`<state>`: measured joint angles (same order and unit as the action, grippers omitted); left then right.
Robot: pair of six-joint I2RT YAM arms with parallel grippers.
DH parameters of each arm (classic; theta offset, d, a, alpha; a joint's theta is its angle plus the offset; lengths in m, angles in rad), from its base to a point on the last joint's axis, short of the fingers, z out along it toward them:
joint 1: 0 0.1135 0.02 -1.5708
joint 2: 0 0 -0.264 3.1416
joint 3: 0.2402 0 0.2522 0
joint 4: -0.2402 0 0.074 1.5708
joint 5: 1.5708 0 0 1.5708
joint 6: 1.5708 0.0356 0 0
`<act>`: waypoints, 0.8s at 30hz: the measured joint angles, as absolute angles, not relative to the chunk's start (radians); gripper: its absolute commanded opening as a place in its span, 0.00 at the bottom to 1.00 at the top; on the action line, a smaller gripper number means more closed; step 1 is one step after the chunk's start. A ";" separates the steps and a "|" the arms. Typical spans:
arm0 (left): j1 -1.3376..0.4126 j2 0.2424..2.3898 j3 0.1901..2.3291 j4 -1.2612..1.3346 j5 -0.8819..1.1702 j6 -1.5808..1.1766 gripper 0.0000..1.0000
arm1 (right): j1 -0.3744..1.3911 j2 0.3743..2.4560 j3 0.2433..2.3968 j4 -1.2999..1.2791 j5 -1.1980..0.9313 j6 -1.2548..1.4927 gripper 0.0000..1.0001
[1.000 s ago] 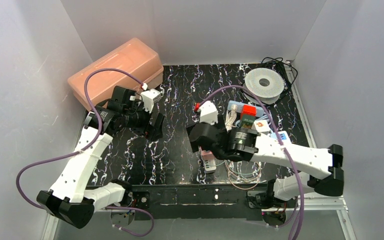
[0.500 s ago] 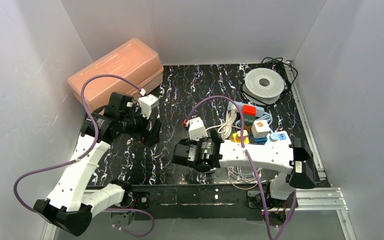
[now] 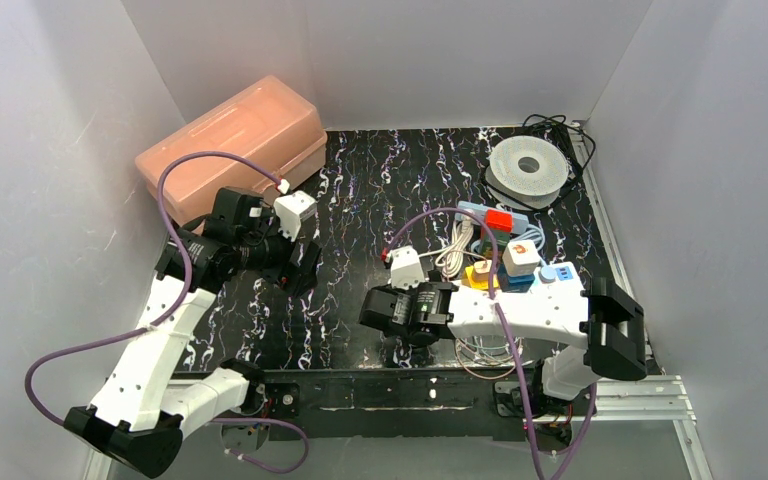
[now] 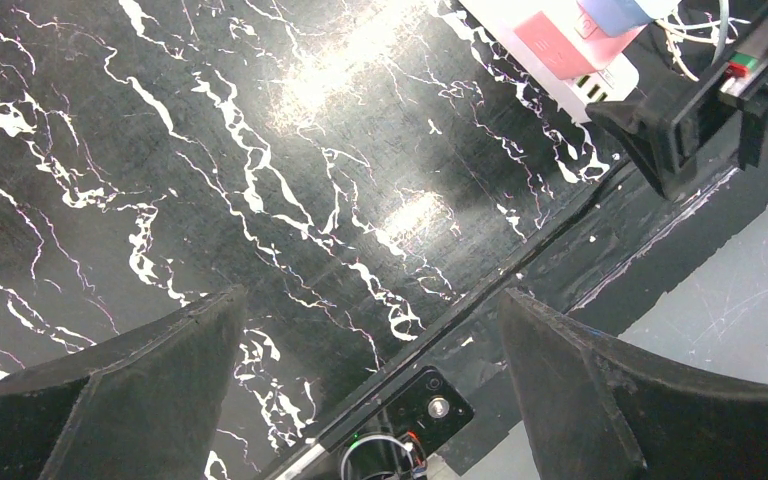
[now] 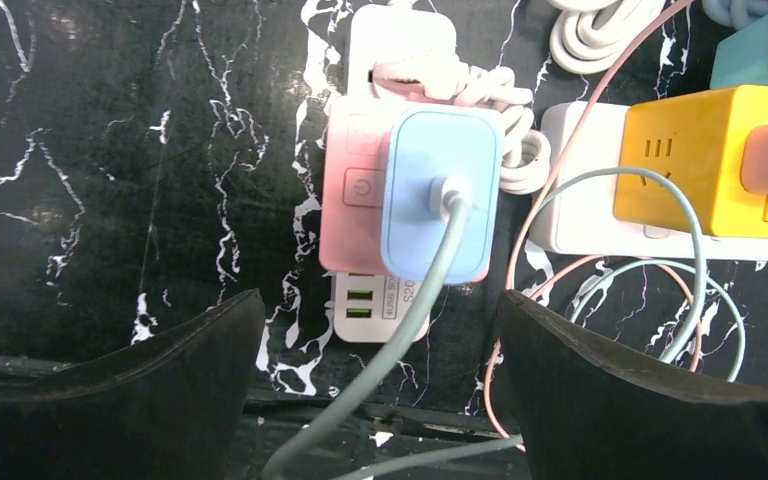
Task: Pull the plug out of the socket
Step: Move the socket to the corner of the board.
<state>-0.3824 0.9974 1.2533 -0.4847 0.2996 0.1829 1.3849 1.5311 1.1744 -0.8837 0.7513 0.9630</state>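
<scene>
While right pincer (image 5: pixel 380 305), left pincer (image 4: pixel 370 300) gape empty, blue plug (image 5: pixel 442 195) sits in pink socket (image 5: pixel 345 240), yellow adapter (image 5: pixel 700 160) near.

No full word was legible. A power symbol (image 5: pixel 360 187) stood on the button of the pink power strip (image 5: pixel 345 240). Small grey print (image 5: pixel 412 292) beside its green USB ports (image 5: pixel 363 304) was partly covered by the blue plug (image 5: pixel 440 195) and unreadable. Bar marks (image 5: pixel 660 150) sat on the yellow cube socket (image 5: pixel 690 190). An orange emblem (image 3: pixel 523 248) on a white adapter (image 3: pixel 515 260) was too small to identify.
</scene>
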 measured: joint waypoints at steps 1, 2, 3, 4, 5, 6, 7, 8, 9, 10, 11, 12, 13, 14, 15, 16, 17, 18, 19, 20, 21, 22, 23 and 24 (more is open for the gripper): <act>-0.382 0.997 1.253 -0.485 0.300 0.183 0.98 | 1.374 1.531 1.160 -0.866 0.743 0.953 0.94; -0.382 0.997 1.253 -0.485 0.300 0.183 0.98 | 1.365 1.531 1.152 -0.854 0.736 0.943 0.94; -0.382 0.997 1.253 -0.485 0.300 0.183 0.98 | 1.359 1.531 1.149 -0.843 0.733 0.936 0.94; -0.382 0.997 1.253 -0.485 0.300 0.183 0.98 | 1.349 1.532 1.148 -0.833 0.730 0.928 0.94; -0.382 0.997 1.253 -0.485 0.301 0.183 0.98 | 1.341 1.534 1.148 -0.820 0.728 0.918 0.94; -0.382 0.997 1.253 -0.485 0.302 0.183 0.98 | 1.334 1.539 1.148 -0.809 0.728 0.912 0.94; -0.382 0.997 1.253 -0.485 0.303 0.183 0.98 | 1.329 1.546 1.148 -0.800 0.729 0.906 0.94; -0.382 0.997 1.253 -0.485 0.304 0.183 0.98 | 1.323 1.558 1.148 -0.789 0.729 0.896 0.93; -0.382 0.997 1.253 -0.485 0.304 0.183 0.98 | 1.319 1.571 1.148 -0.777 0.729 0.886 0.91; -0.382 0.997 1.253 -0.484 0.304 0.183 0.98 | 1.316 1.585 1.148 -0.769 0.730 0.875 0.90; -0.382 0.997 1.253 -0.484 0.304 0.183 0.98 | 1.315 1.596 1.148 -0.762 0.730 0.864 0.89; -0.382 0.997 1.253 -0.484 0.304 0.183 0.98 | 1.312 1.610 1.149 -0.754 0.730 0.856 0.88; -0.382 0.997 1.253 -0.484 0.304 0.183 0.98 | 1.310 1.624 1.149 -0.749 0.730 0.849 0.87; -0.382 0.997 1.253 -0.484 0.304 0.183 0.98 | 1.308 1.636 1.149 -0.746 0.730 0.841 0.86; -0.382 0.996 1.253 -0.484 0.304 0.183 0.98 | 1.307 1.644 1.149 -0.745 0.731 0.836 0.84; -0.382 0.993 1.251 -0.483 0.304 0.184 0.98 | 1.305 1.654 1.150 -0.744 0.733 0.831 0.83; -0.382 0.992 1.251 -0.484 0.304 0.184 0.98 | 1.304 1.660 1.150 -0.743 0.734 0.827 0.82; -0.382 0.989 1.250 -0.483 0.304 0.185 0.98 | 1.303 1.665 1.150 -0.739 0.736 0.821 0.81; -0.382 0.987 1.250 -0.483 0.304 0.187 0.98 | 1.303 1.670 1.151 -0.736 0.736 0.813 0.79; -0.382 0.985 1.249 -0.483 0.304 0.188 0.98 | 1.303 1.673 1.154 -0.733 0.737 0.806 0.77; -0.382 0.983 1.248 -0.482 0.304 0.190 0.98 | 1.303 1.675 1.158 -0.728 0.737 0.799 0.75; -0.382 0.979 1.245 -0.478 0.304 0.191 0.98 | 1.303 1.676 1.162 -0.721 0.735 0.791 0.72; -0.382 0.975 1.240 -0.477 0.304 0.191 0.98 | 1.303 1.678 1.167 -0.710 0.733 0.780 0.70; -0.382 0.972 1.234 -0.477 0.304 0.191 0.98 | 1.303 1.678 1.172 -0.698 0.731 0.772 0.69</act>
<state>-0.3824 0.9718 1.2343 -0.4770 0.3038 0.1913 1.3025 1.6783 1.1717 -0.6979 0.7307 0.7723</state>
